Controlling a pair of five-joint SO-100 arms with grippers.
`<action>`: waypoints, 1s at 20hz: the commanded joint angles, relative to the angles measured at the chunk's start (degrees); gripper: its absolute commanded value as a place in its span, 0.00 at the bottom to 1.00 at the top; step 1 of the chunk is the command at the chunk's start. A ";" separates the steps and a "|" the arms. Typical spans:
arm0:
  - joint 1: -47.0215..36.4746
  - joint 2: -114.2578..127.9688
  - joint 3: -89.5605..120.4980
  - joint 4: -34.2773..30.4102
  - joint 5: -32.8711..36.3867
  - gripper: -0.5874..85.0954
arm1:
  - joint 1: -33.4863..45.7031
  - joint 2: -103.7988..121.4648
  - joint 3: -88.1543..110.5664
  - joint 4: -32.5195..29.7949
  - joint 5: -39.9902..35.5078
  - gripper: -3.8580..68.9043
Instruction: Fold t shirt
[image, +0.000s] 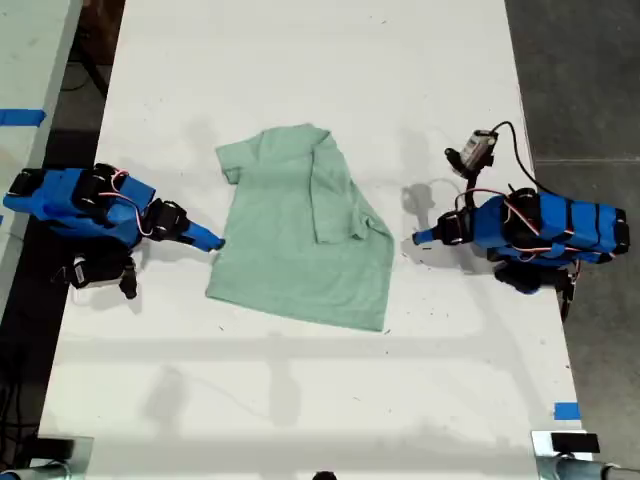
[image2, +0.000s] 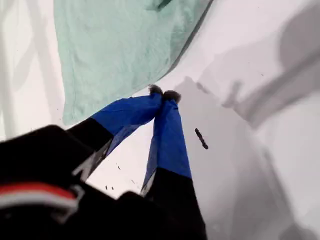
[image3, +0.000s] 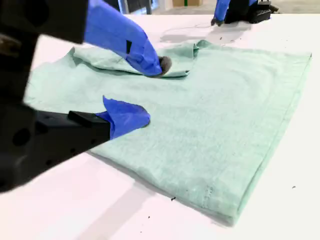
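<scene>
On the exterior view's left, my second gripper (image: 212, 241) hangs low over the white table (image: 300, 400), its blue tips just over the near side edge of the t shirt (image: 290, 240). In the second wrist view its jaws stand apart: the lower finger (image3: 125, 117) hovers above the mint cloth (image3: 210, 115) and the upper one hangs above it, with nothing pinched between them. The t shirt lies near the middle of the table, between the two arms, neck toward the far end of the table and hem toward the near end. Its side toward the exterior view's right is folded in over the body, so the sleeve lies on top of the chest. On the exterior view's right, my first gripper (image: 420, 238) sits on the bare table just clear of the shirt's folded edge. In the first wrist view its blue fingers (image2: 167, 130) meet at the tips (image2: 163, 95); they seem to hold nothing, though the tips are small and dark there, and the shirt (image2: 120, 45) lies just beyond them.
</scene>
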 joint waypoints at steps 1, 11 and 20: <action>0.18 0.44 0.35 -0.09 0.35 0.15 | -0.35 0.97 3.25 0.26 1.23 0.07; 0.18 0.44 0.35 -0.09 0.35 0.15 | -0.44 0.97 3.25 0.26 1.49 0.07; 0.18 0.44 0.35 -0.09 0.35 0.15 | -0.53 0.97 3.34 0.35 2.46 0.07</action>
